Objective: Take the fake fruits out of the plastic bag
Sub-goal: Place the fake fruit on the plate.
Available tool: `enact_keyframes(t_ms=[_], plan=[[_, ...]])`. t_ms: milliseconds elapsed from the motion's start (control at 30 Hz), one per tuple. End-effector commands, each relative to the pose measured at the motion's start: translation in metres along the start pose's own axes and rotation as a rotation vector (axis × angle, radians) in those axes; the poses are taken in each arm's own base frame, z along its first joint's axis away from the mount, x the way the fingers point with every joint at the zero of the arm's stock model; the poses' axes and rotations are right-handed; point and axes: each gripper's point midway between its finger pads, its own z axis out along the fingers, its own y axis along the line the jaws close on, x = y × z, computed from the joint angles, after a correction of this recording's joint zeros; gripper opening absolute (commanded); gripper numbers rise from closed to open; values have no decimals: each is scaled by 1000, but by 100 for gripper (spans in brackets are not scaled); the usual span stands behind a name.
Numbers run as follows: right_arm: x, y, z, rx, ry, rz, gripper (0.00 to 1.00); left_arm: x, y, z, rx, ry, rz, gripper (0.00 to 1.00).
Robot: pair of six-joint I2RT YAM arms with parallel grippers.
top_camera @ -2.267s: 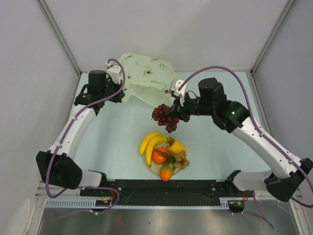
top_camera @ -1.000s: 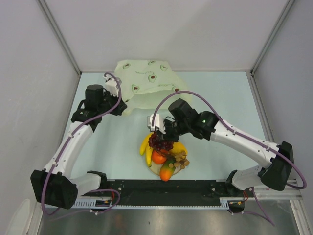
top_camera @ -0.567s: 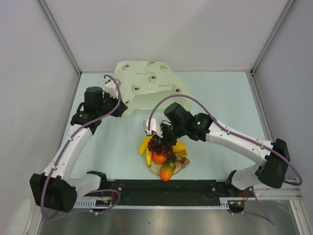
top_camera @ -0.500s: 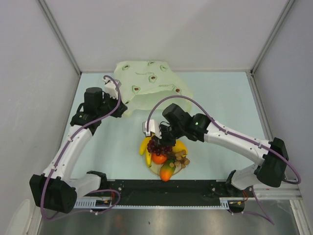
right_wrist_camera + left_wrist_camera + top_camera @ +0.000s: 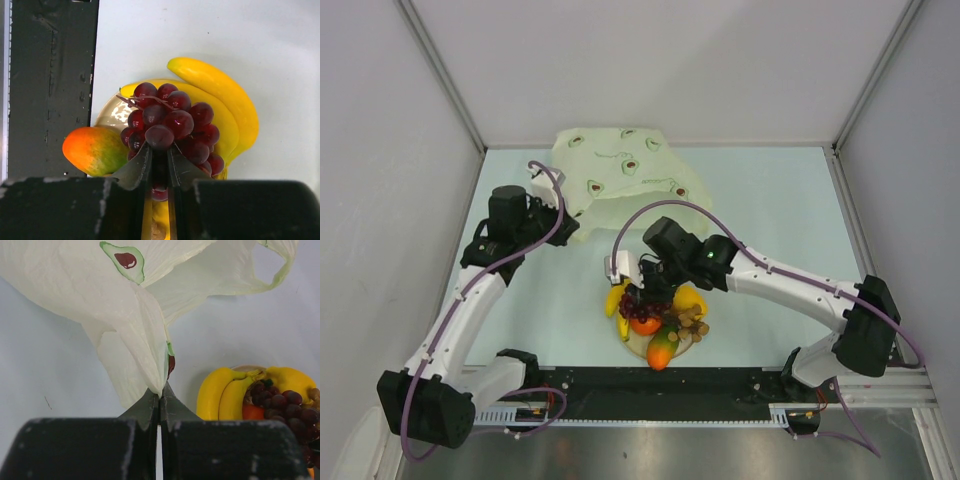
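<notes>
While the left gripper (image 5: 158, 390) is clenched on a pinched fold of the plastic bag (image 5: 90, 295), the thin, crinkly film hangs from its tips in soft creases. The bag is translucent pale yellow-cream with small avocado prints, and a looped handle shows in the upper right of the left wrist view. From overhead, the bag sits crumpled in the upper middle of the frame on the pale table (image 5: 770, 200).

Lower in the middle of that frame, the fake fruits are heaped on a round, glossy beige plate (image 5: 107, 117). They include smooth curved bananas (image 5: 220, 95), an orange (image 5: 644, 323), a lumpy brown cluster (image 5: 692, 322) and an egg-shaped mango (image 5: 92, 150) shading from orange to green.

The right gripper (image 5: 159, 160) is low over the heap. Its dark wedge-shaped fingers stand narrowly apart, with the shiny, dark red, beaded grapes (image 5: 170, 122) at and between their tips. The grapes lie on top of the bananas. I cannot tell whether the fingers are pressing the bunch or have let it go.
</notes>
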Motion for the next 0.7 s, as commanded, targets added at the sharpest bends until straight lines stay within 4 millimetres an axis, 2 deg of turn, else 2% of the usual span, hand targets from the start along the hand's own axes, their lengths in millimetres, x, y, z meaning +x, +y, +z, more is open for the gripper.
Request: enact_keyframes(t_ms=[0, 133, 500, 667], plan=[[-9, -5, 4, 18, -28, -15, 16, -15, -7, -4, 26, -58, 6, 0], [-9, -6, 4, 19, -27, -16, 25, -16, -7, -4, 27, -57, 4, 0], [-3, -4, 10, 20, -8, -7, 34, -13, -9, -3, 38, -55, 0, 0], [-1, -7, 18, 40, 6, -14, 42, -14, -9, -3, 40, -61, 0, 0]])
